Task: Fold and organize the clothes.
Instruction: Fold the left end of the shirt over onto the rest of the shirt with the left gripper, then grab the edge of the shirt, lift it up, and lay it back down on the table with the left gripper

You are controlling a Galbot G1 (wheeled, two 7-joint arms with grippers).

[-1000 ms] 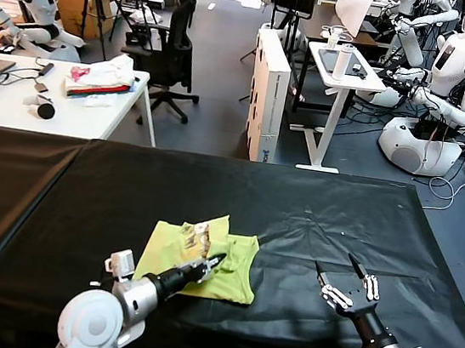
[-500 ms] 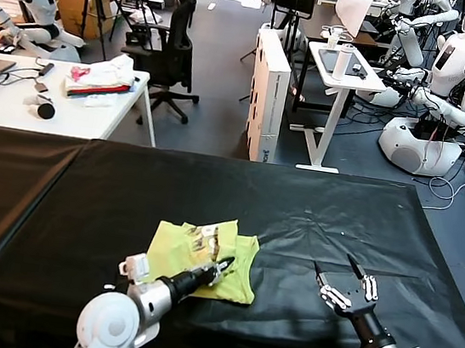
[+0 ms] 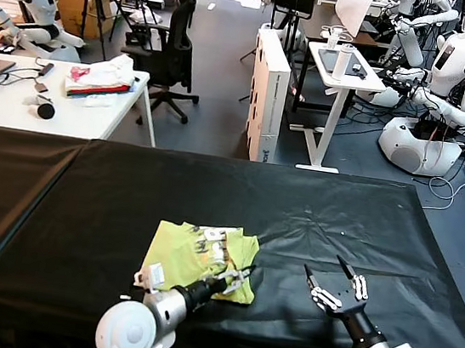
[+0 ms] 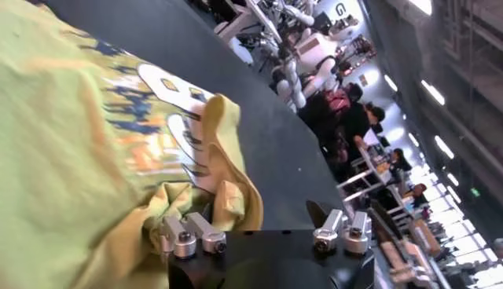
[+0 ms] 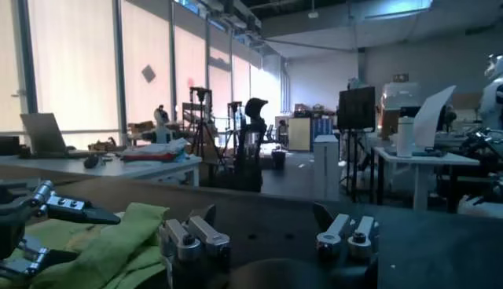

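Observation:
The lime-yellow T-shirt (image 3: 183, 253) lies bunched and partly folded on the black table (image 3: 85, 189), with a printed patch facing up near its far edge. My left gripper (image 3: 242, 275) is at the shirt's right edge, low over the table. In the left wrist view (image 4: 263, 224) its jaws stand wide apart, and a fold of the shirt (image 4: 78, 141) drapes against one finger (image 4: 189, 235). My right gripper (image 3: 323, 267) is open and empty over bare table to the right of the shirt. The right wrist view (image 5: 263, 214) shows the shirt (image 5: 118, 235) beside it.
A white table (image 3: 18, 107) at the back left holds a white, pink and red cloth pile (image 3: 99, 79). Beyond the black table stand an office chair (image 3: 175, 38), a white box (image 3: 269, 93), a small white desk (image 3: 344, 73) and other robots (image 3: 451, 74).
My left gripper has moved right across the shirt to its right edge, and the shirt's folded top has shifted right with it. My right gripper has drifted slightly left and nearer.

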